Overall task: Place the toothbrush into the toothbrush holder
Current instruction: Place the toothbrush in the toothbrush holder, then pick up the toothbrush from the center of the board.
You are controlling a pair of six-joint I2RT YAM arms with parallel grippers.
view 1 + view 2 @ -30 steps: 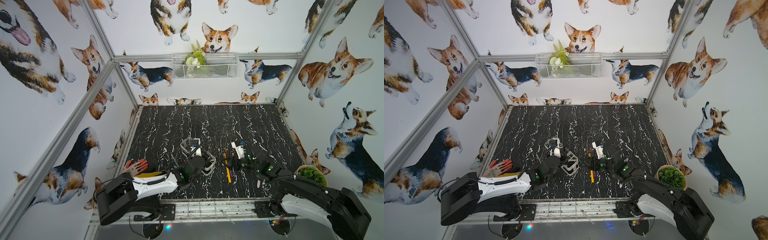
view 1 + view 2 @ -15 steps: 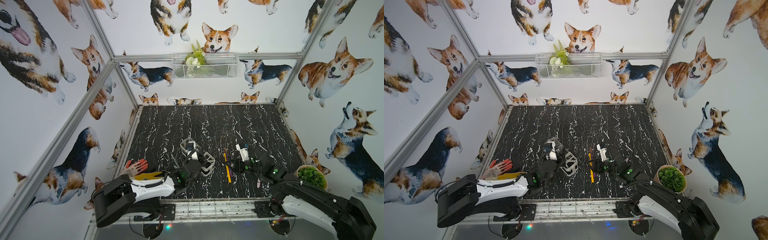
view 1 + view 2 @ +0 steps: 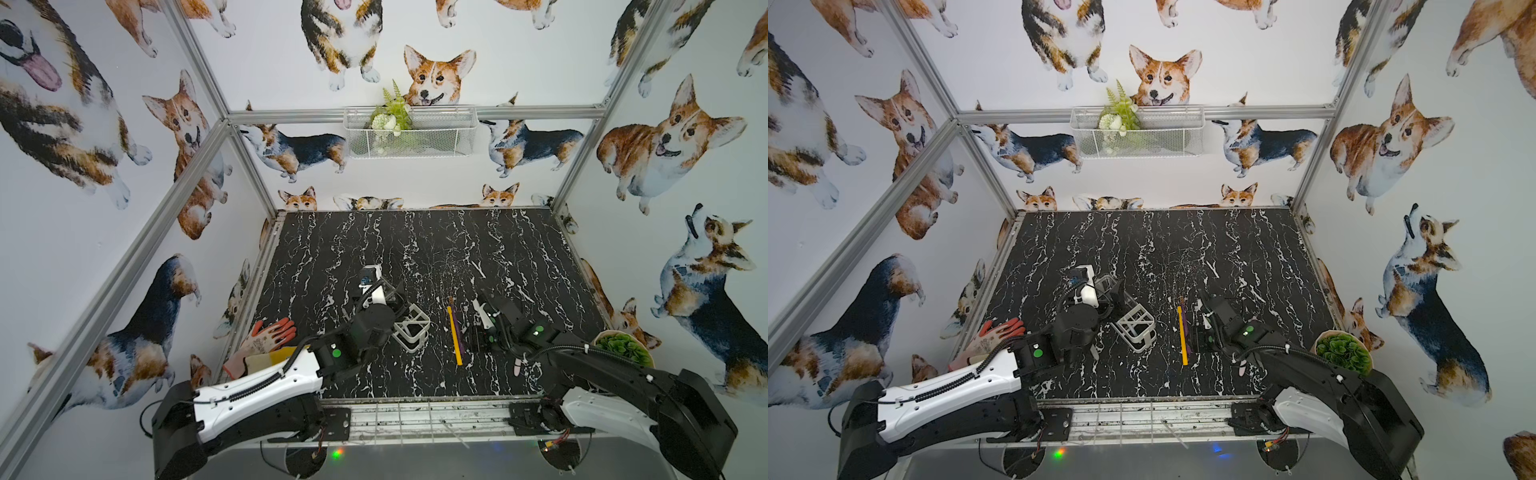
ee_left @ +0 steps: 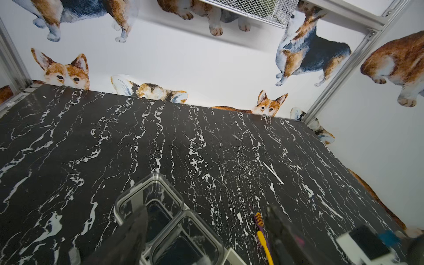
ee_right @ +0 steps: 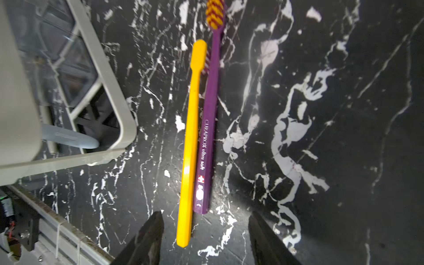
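Toothbrush holder on the tabletop under the open left pincer, yellow toothbrush and purple toothbrush lying touching near it, open right pincer over their handle ends, glove and potted plant at opposite edges

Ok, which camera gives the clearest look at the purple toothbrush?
The right wrist view: the purple toothbrush lies there at full length, striped bristles and handle print clear, beside the yellow toothbrush. In both top views it is only a thin dark sliver next to the yellow one. The left wrist view catches just its head end.
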